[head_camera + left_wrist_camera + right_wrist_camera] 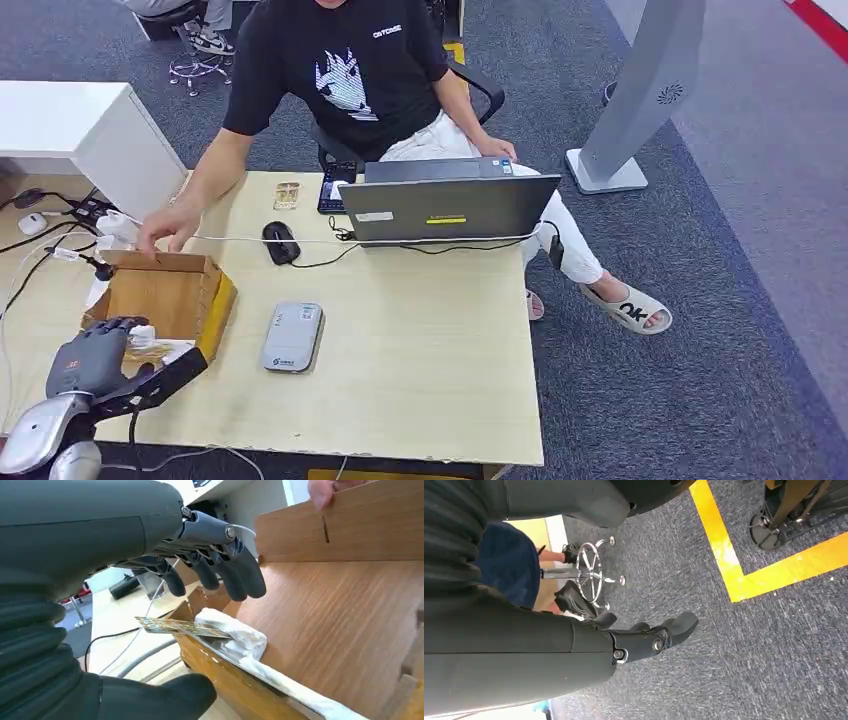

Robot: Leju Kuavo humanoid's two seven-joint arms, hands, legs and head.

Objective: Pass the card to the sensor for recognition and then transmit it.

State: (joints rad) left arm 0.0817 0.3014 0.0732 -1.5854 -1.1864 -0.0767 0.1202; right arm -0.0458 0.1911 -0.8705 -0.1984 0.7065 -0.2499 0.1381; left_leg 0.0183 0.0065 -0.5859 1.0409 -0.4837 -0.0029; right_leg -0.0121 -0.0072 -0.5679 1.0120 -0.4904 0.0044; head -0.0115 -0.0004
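Left hand (210,575) is hovering spread over the card (182,627) at the box (165,295) rim; right hand (644,640) is hanging, holding nothing.

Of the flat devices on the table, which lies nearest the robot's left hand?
The grey card sensor, lying beside the wooden box near the left hand; the laptop and phone sit farther away, by the person.

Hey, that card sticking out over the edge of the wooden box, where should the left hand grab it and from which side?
Probably the free end of the card, the part overhanging the box's front wall towards the left hand. It lies nearly flat on white wrapping, so pinch from outside the box, thumb beneath and fingers above.
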